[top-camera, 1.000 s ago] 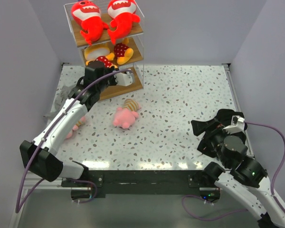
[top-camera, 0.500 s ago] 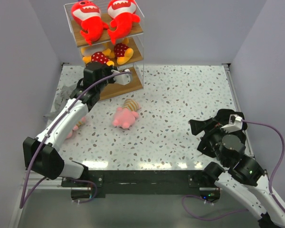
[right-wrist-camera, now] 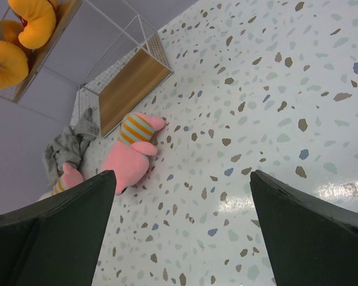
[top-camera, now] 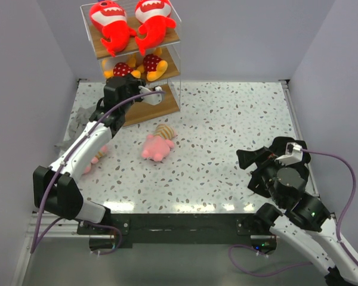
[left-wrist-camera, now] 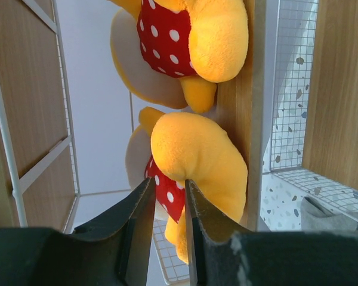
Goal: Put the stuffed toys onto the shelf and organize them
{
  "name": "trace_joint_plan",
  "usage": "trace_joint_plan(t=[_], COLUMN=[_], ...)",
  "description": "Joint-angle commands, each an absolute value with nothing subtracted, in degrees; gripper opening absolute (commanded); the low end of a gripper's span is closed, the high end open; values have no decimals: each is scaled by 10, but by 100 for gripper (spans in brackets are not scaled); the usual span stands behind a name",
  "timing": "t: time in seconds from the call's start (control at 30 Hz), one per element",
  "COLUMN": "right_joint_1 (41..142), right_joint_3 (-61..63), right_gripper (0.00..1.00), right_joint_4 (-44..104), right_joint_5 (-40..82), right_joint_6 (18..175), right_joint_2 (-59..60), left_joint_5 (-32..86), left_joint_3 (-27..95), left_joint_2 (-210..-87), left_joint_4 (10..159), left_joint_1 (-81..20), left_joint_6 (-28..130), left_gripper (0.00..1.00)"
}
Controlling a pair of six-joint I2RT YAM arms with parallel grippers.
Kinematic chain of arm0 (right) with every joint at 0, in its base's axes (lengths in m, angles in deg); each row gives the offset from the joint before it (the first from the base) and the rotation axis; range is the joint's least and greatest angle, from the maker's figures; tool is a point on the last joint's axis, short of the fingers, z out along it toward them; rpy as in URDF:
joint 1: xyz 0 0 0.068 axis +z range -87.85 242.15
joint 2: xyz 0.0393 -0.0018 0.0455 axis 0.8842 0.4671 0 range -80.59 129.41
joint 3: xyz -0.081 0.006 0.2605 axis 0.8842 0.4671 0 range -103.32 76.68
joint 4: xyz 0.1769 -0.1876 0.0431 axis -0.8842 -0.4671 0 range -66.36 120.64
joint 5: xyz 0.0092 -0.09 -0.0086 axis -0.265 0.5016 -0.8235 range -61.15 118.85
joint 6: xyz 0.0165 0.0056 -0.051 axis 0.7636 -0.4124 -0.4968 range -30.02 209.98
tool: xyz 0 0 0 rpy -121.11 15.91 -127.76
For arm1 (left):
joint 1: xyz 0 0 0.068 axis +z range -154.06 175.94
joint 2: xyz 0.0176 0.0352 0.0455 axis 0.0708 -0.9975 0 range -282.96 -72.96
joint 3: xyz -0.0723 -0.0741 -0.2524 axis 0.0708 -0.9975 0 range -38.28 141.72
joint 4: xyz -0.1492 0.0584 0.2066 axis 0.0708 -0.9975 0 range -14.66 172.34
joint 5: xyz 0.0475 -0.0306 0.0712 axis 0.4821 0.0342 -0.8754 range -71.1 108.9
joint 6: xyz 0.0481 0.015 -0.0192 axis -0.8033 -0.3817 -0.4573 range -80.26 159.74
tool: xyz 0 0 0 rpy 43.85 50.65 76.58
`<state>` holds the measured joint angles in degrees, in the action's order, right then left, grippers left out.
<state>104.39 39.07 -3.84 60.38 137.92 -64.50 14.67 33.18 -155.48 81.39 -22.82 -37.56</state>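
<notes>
At the shelf's (top-camera: 167, 40) open front, left hand (left-wrist-camera: 169, 182) level with the middle tier, jaws parted only narrowly. Fingertips (left-wrist-camera: 144, 196) up against the nearer yellow-orange toy (left-wrist-camera: 197, 152), a strip of its red, white-dotted clothing showing in the slot between them. Second yellow-orange toy (left-wrist-camera: 191, 36) just beyond on the same wooden board, touching the first and dressed in the same red polka dots. Thin white wire of the shelf frame on both sides of the pair.

From overhead, left arm stretched to the shelf from its front left, hand at the front edge of the middle board. One tier up, on the top board, red shark (top-camera: 110, 25) and twin shark (top-camera: 154, 21) side by side, white mouths showing.

Out in front of the shelf, down on the speckled counter (top-camera: 238, 113), pink toy (top-camera: 157, 146) with a beige-striped part, lying near the bottom board but clear of it. Second pink toy (top-camera: 94, 158) off the shelf's front left corner, partly hidden under the left arm. Grey cloth (top-camera: 77, 122) crumpled just beside the shelf's left side, between the shelf and that second pink toy.

Well apart from the shelf, far off toward its front right, right hand (top-camera: 253, 162) spread wide with nothing between its fingers. Wrist camera there looking back across the counter at the pink toys, the cloth and the shelf's lower tiers.
</notes>
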Motion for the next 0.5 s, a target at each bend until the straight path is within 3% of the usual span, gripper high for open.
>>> trace_joint_plan(t=[0.0, 0.2, 0.47], right_joint_1=[1043, 1043, 1043], right_joint_3=[387, 387, 374], right_gripper=[99, 99, 98], right_joint_4=[-9, -6, -31], right_joint_5=[608, 601, 582], right_joint_6=[1366, 1372, 1404], right_joint_2=[-635, -631, -603], left_joint_5=[156, 173, 243], left_joint_3=[334, 324, 292], left_joint_2=[-1551, -1525, -1452], left_joint_4=[857, 868, 866], left_joint_1=[-224, -224, -266], left_joint_6=[-387, -356, -187], left_gripper=[31, 35, 60])
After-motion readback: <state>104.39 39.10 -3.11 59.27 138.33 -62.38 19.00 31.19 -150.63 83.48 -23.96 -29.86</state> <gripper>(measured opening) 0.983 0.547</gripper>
